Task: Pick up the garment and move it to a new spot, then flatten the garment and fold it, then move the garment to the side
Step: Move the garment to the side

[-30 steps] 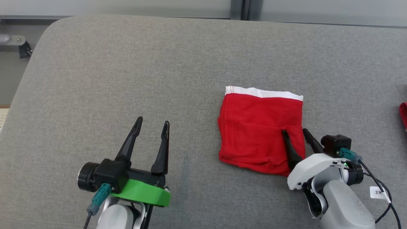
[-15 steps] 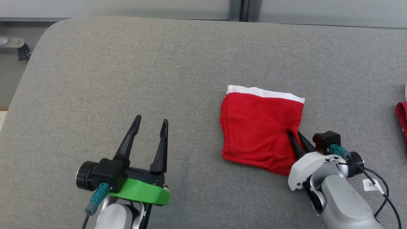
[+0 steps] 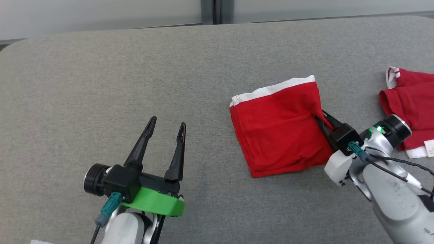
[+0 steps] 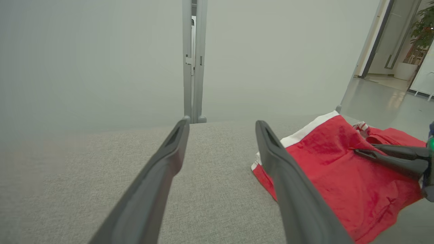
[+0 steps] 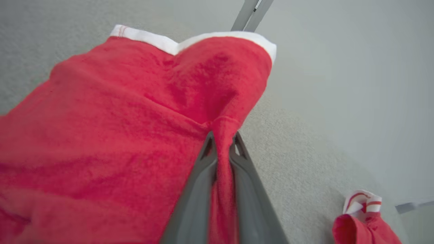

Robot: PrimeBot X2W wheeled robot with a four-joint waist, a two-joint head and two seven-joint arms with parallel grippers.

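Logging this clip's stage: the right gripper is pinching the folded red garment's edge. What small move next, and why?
Probably lift slightly and draw the folded garment rightward, toward the other red garment. The right gripper is shut on a bunch of cloth at its right edge, it already lies folded, and the left gripper hangs open, apart from it.

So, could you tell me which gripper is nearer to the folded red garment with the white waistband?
Right. The right gripper is shut on the right edge of the folded red garment; the left gripper hovers open over the grey surface, well to its left.
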